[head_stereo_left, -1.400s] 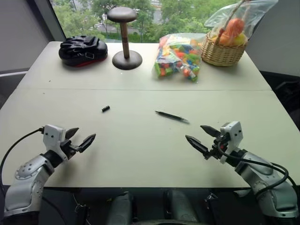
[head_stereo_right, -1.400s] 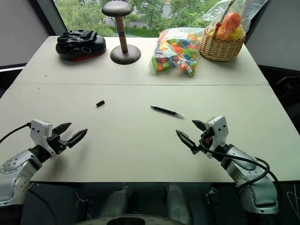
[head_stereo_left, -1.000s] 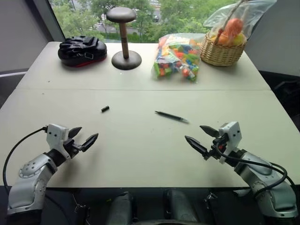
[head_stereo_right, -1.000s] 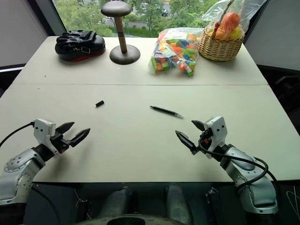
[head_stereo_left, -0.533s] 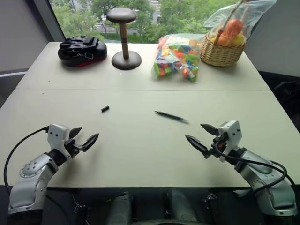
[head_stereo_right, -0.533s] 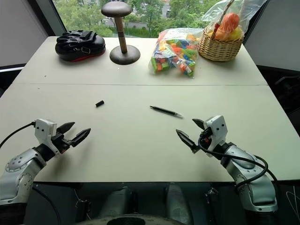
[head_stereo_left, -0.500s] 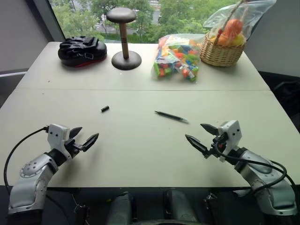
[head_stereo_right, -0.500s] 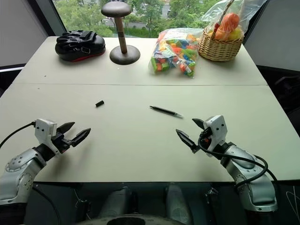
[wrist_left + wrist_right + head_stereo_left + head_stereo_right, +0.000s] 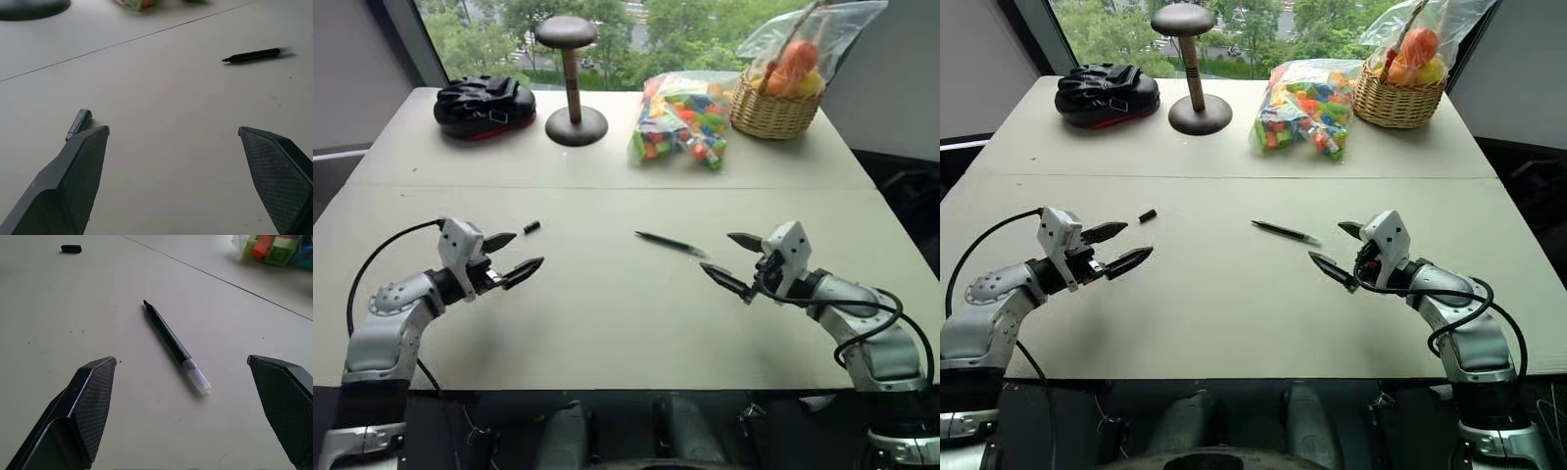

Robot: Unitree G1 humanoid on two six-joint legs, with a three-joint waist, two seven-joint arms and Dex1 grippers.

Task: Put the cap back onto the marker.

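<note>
The marker (image 9: 670,243) lies flat mid-table, a thin black stick with a pale clear end toward the right; it also shows as the marker (image 9: 175,346). The cap (image 9: 531,227), a tiny black stub, lies left of it, seen too as the cap (image 9: 78,123). My left gripper (image 9: 513,255) hovers open just in front of the cap, nothing between its fingers. My right gripper (image 9: 728,259) is open as well, just right of the marker's pale end and holding nothing.
Along the table's far edge stand a black padded mitt (image 9: 484,102), a dark wooden stand (image 9: 575,123), a clear bag of coloured bricks (image 9: 683,120) and a wicker basket (image 9: 775,110) with fruit. A seam (image 9: 607,187) crosses the table behind the marker.
Both arms have lifted and reached forward: the left gripper has come in toward the cap, the right gripper toward the marker. Cap and marker lie unmoved.
</note>
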